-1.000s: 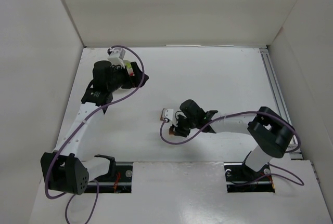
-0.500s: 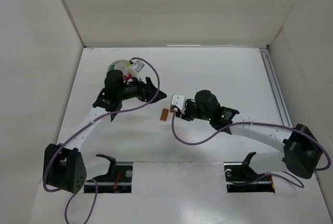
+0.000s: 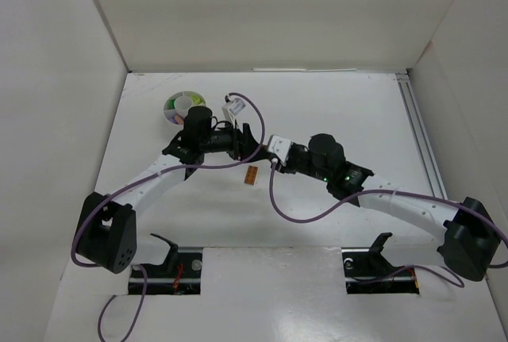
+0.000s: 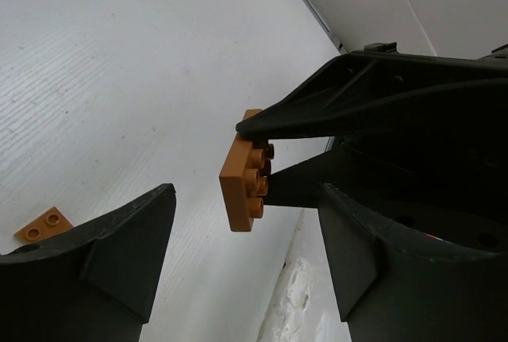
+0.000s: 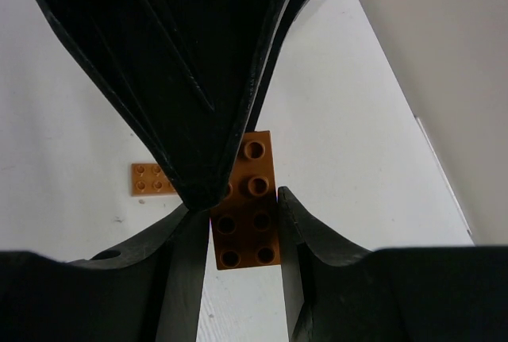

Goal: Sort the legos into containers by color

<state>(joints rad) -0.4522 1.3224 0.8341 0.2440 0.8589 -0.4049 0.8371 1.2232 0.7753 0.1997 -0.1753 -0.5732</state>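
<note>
From above, we see the white dish (image 3: 184, 106) in the upper left part of the table (image 3: 341, 112), with coloured bits in its wedges, green the plainest. Both arms reach to the centre of the frame, where the left gripper (image 3: 249, 142) and the right gripper (image 3: 268, 151) meet tip to tip. What sits between them is too small to tell here. A loose orange plate (image 3: 252, 174) lies flat just below them.

In the left wrist view, the orange brick (image 4: 244, 183) is at the centre, a studded piece held on edge above the table. The right gripper's black fingers (image 4: 333, 120) pinch it from the right. The left gripper's own jaws stand apart, one on each side of the brick, not touching it. The loose orange plate shows at the lower left.

In the right wrist view, the right gripper is clamped on the orange brick's long sides at lower centre. A left finger fills the top and overlaps the brick's upper left corner.
</note>
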